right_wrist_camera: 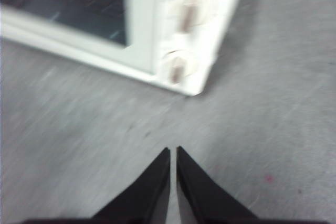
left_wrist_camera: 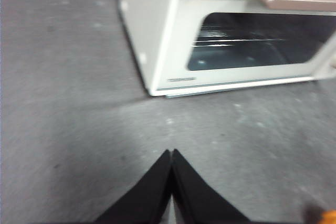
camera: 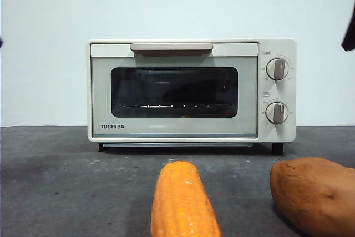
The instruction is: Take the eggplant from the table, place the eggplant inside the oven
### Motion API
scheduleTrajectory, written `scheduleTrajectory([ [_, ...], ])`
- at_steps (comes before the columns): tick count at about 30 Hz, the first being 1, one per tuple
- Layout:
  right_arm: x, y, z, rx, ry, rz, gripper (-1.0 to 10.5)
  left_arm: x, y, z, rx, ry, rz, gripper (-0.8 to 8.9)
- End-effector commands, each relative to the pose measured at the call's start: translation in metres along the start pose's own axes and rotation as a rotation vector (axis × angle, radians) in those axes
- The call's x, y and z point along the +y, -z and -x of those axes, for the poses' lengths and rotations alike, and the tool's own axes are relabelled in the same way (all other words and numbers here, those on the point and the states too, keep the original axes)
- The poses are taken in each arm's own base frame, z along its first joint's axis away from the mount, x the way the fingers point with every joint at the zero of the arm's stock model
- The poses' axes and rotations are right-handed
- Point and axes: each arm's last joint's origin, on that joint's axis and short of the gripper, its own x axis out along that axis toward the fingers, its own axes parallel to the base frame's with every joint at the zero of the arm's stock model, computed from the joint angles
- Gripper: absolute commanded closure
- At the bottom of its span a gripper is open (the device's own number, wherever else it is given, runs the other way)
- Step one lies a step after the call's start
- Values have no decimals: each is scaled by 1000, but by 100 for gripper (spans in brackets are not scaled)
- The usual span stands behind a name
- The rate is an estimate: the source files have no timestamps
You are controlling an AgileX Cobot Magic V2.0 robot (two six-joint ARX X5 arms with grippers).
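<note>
Front view: oven (camera: 191, 90) door shut, dark eggplant (camera: 191, 94) shape dimly inside behind glass. Your left fingers (left_wrist_camera: 171, 156) and right fingers (right_wrist_camera: 173, 153) closed, empty, above table (camera: 66, 181), apart from oven.

The front view sits low, near worktop (camera: 55, 192) level, facing the oven (camera: 191, 90) door straight on, with a corn cob (camera: 183, 201) close to the lens at the lower edge. Both wrist views look steeply down from above the worktop: the left takes in the oven's (left_wrist_camera: 157, 35) window end, the right its (right_wrist_camera: 157, 24) knob end. All three share the oven front.
</note>
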Motion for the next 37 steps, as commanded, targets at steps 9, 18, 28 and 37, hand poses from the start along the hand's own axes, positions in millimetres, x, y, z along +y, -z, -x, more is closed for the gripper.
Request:
scheduleTrajectory([
  [9, -8, 12, 11, -189, 9, -83, 943, -1, 6, 12, -108, -9, 100, 807],
  [18, -9, 11, 13, -197, 8, -85, 943, -1, 6, 12, -108, -9, 99, 807],
  [28, -9, 11, 13, -196, 8, -85, 943, 6, 24, 50, -345, -138, -176, 807],
  [37, -9, 11, 13, -196, 10, -85, 943, 22, 56, 35, -533, -235, -194, 807],
])
